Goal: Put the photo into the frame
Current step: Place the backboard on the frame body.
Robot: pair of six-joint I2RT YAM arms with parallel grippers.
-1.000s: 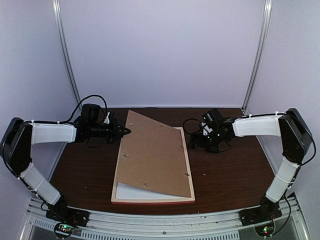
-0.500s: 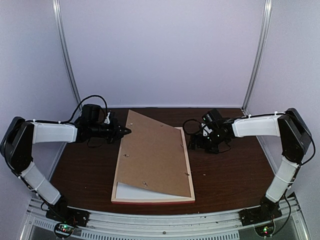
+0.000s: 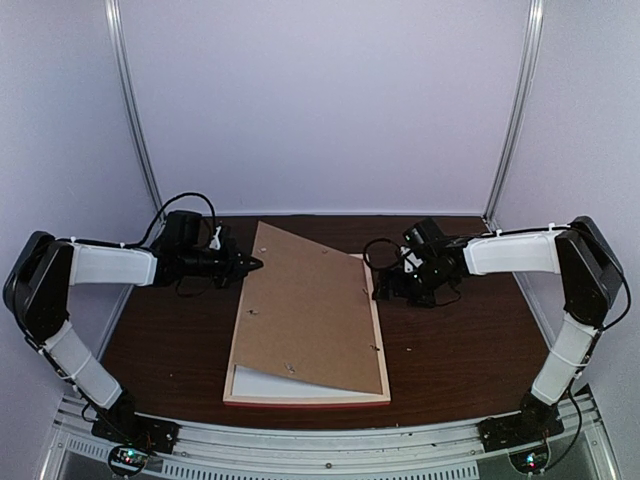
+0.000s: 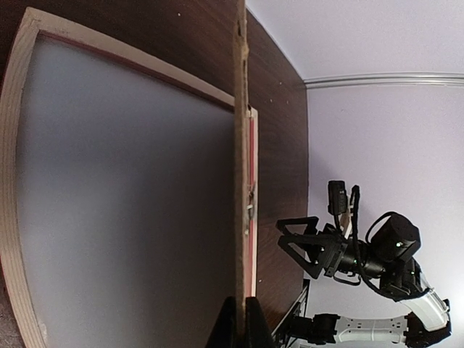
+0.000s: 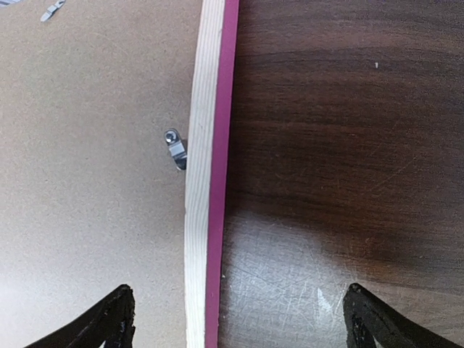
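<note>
While left arm [image 3: 110,266] stretches level, left gripper [image 3: 252,264] clamps board's [image 3: 310,310] raised left edge | right gripper [image 5: 239,290] spread wide above frame's [image 5: 210,181] right bar | frame face-down on tabletop [image 3: 450,350] | photo [image 3: 250,383] inside, white back up

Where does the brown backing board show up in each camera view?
Top external: the backing board sits askew over the frame, mid-table.
Left wrist: edge-on, a thin vertical strip up the middle.
Right wrist: it fills the left half.
Shared landmark: the frame's wooden bar, alongside the board in all three.
</note>
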